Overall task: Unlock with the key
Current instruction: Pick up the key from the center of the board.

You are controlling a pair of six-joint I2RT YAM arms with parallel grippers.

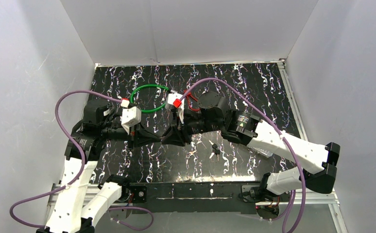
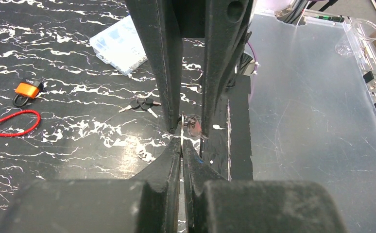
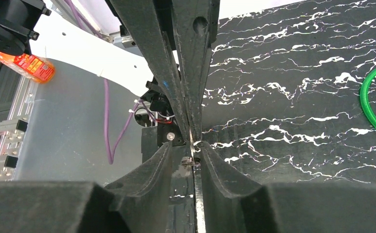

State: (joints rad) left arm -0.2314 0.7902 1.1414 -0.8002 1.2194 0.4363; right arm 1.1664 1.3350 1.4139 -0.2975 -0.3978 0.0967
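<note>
My left gripper is shut on a thin silver key, held edge-on above the table. My right gripper faces it tip to tip at mid-table. Its fingers are apart on either side of the key blade and its key ring. An orange padlock with a red cable lies on the black marbled table, to the left in the left wrist view. In the top view the padlock is hidden behind the right arm.
A green cable loop lies at the back of the table. A bunch of spare keys and a smaller key lie in front of the grippers. A clear plastic packet lies further right. White walls surround the table.
</note>
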